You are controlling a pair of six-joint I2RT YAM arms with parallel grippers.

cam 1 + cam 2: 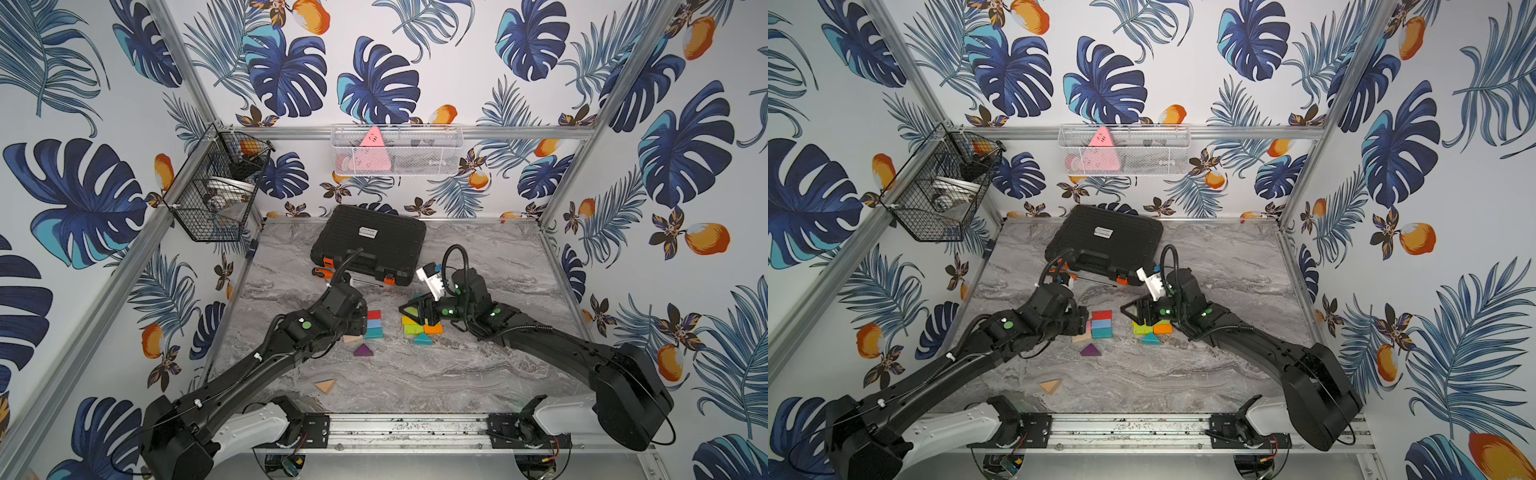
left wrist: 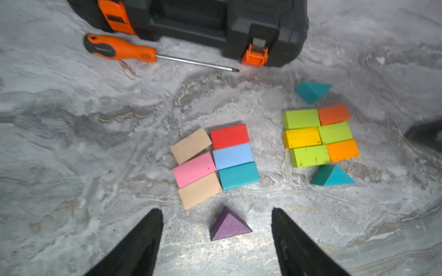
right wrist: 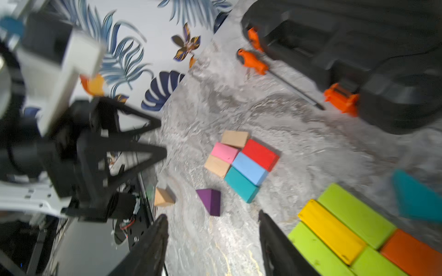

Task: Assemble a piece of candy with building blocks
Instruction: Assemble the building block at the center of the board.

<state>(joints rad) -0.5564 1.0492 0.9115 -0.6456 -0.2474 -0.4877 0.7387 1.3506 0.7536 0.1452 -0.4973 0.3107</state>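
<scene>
- The black left arm [image 1: 249,365] and right arm [image 1: 561,345] are nearest the camera. They reach from the near rail toward the middle of the table.
- A grey marbled table [image 1: 478,374] fills the floor of a booth with leaf-patterned walls.
- A closed black toolbox [image 1: 370,245] with orange latches lies at the far side of the table.
- A black wire basket [image 1: 199,208] hangs in the far left corner. A white mesh basket [image 1: 436,158] on the back wall holds a pink triangular item.
- The left gripper [image 2: 215,210] hovers with its jaws wide apart and holds nothing.
- The right gripper [image 3: 212,218] is also spread apart and empty, above the far end of the green group.
- The building blocks lie mid-table in two flat groups, set apart.
- The pastel group [image 2: 215,165] is six bricks in two columns. One column is wood, pink, wood and the other is red, blue, teal.
- The green group [image 2: 320,136] is three green, one yellow and two orange bricks packed together.
- An orange-handled screwdriver [image 2: 124,50] lies just beside the toolbox.
- One teal wedge [image 2: 312,92] lies near the far end of the green group. Another teal wedge [image 2: 332,176] lies just beside its near end.
- A purple wedge [image 2: 229,227] rests on the table below the left gripper's gap, untouched.
- A plain wooden wedge [image 1: 325,386] lies alone, nearer the rail.
</scene>
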